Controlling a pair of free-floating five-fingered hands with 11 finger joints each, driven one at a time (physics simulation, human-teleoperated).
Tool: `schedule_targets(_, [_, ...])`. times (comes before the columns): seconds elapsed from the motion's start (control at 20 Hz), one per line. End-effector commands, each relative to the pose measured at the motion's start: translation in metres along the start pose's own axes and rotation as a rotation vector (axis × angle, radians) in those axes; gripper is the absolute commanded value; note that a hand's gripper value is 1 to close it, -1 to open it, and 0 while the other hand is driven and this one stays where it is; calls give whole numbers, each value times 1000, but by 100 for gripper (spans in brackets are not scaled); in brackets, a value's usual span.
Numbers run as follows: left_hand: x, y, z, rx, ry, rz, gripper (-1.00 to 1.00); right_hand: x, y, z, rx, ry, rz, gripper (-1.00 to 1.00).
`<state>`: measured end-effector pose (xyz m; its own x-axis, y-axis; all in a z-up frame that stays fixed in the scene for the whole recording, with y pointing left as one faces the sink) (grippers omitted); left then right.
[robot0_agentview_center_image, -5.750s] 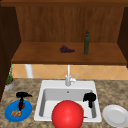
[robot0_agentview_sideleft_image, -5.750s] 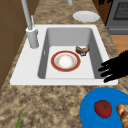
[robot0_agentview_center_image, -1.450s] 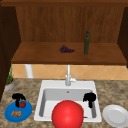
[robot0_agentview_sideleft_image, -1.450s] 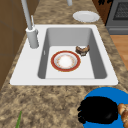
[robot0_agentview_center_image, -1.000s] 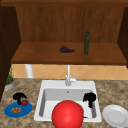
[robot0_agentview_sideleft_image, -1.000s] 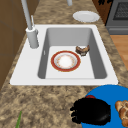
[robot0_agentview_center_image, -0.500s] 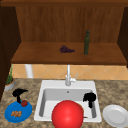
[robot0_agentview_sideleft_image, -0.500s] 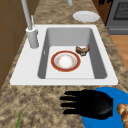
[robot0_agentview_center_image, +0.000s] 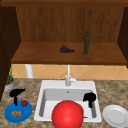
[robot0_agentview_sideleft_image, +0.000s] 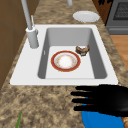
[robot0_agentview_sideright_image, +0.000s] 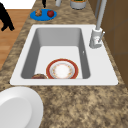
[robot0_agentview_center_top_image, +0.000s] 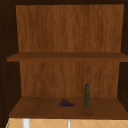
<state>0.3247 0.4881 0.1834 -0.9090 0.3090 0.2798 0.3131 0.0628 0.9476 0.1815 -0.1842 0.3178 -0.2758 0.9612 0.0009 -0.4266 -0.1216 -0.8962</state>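
Observation:
My left hand hovers over a blue plate on the counter left of the sink. In the left side view this hand lies flat above the plate, fingers straight and holding nothing. A red tomato and a brown pastry rest on the plate. My right hand hangs in the air by the sink's right side, and its fingers droop loosely. A large red round thing stands at the front of the sink.
A red-rimmed plate and a brown doughnut lie in the basin. A white plate sits on the counter at the right. The faucet rises behind. Grapes and a green bottle stand on the shelf.
In the left side view the hand over the blue plate has uncurled and now stretches its fingers straight out to the left. The right hand has stayed put.

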Motion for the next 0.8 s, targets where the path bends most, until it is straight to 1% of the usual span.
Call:
schedule_targets(0.0, [16, -5, -22, -16, -6, 6, -100, 0, 0, 0, 0, 0, 0, 0])
schedule_targets(0.15, [29, -9, -36, -28, -14, 14, -100, 0, 0, 0, 0, 0, 0, 0])
schedule_targets(0.25, [33, -13, -44, -25, -16, 27, -100, 0, 0, 0, 0, 0, 0, 0])
schedule_targets(0.3, [34, -14, -47, -19, -16, 25, -100, 0, 0, 0, 0, 0, 0, 0])
schedule_targets(0.35, [31, -12, -44, -11, -17, 30, -100, 0, 0, 0, 0, 0, 0, 0])
schedule_targets(0.45, [20, -12, -43, 4, -2, 54, -100, 0, 0, 0, 0, 0, 0, 0])
schedule_targets(0.5, [14, -11, -44, 6, 1, 55, -100, 0, 0, 0, 0, 0, 0, 0])
schedule_targets(0.55, [9, -12, -45, 1, 2, 54, -100, 0, 0, 0, 0, 0, 0, 0])
schedule_targets(0.65, [-2, -18, -47, -2, 4, 63, -100, 0, 0, 0, 0, 0, 0, 0])
schedule_targets(0.75, [-9, -26, -42, 8, -1, 54, -100, 0, 0, 0, 0, 0, 0, 0])
